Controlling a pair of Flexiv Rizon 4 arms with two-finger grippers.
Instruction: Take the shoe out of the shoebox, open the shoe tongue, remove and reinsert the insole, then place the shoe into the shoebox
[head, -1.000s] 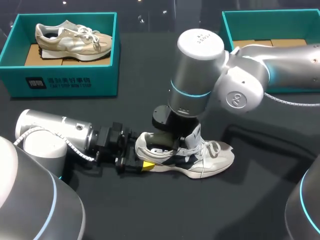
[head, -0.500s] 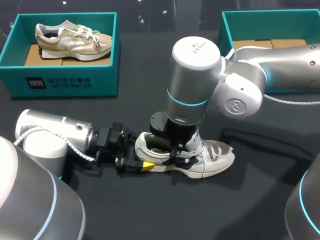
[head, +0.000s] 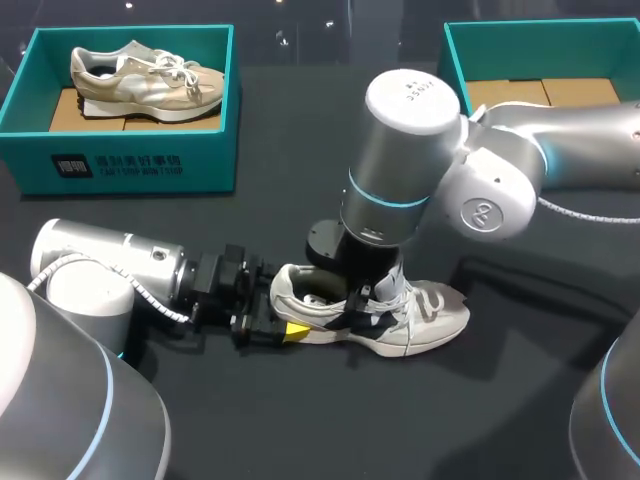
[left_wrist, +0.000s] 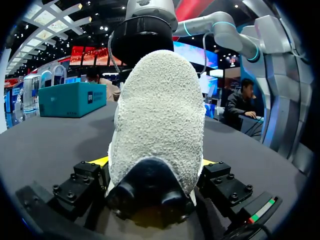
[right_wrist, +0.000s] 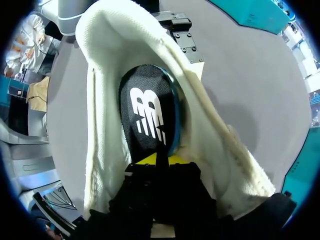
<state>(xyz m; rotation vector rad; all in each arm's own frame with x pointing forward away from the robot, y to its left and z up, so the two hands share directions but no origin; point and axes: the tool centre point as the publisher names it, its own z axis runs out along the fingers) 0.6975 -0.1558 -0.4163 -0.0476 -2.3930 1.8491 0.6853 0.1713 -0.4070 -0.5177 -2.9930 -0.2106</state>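
Two hands of mine meet at one shoe (head: 405, 318), which lies on its sole near the middle of the tabletop (head: 300, 420), a little toward the near edge, with its toe pointing to the right edge and its heel to the left.

My left arm (head: 100, 265) lies low along the tabletop from the near left corner. My left hand (head: 283, 318) is closed on the shoe's heel. In the left wrist view the heel fills the space between the two fingers, and a yellow tip (left_wrist: 99, 161) presses against it on each side.

My right arm (head: 480, 190) comes in from the right edge and bends down over the shoe. My right hand (right_wrist: 156, 159) is lowered into the shoe's opening, just behind the raised tongue (head: 390, 272). In the right wrist view it sits at the tongue end of the visible dark insole (right_wrist: 147, 117), which lies inside the shoe ahead of it. This hand is nearly closed. The white laces (head: 430, 300) lie loose over the front of the shoe.

A teal left box (head: 130, 165) stands at the far left corner, well apart from both hands, with the other shoe (head: 145, 78) on its sole inside. A teal right box (head: 455, 50) stands at the far right corner, behind my right arm, and its brown cardboard floor shows.
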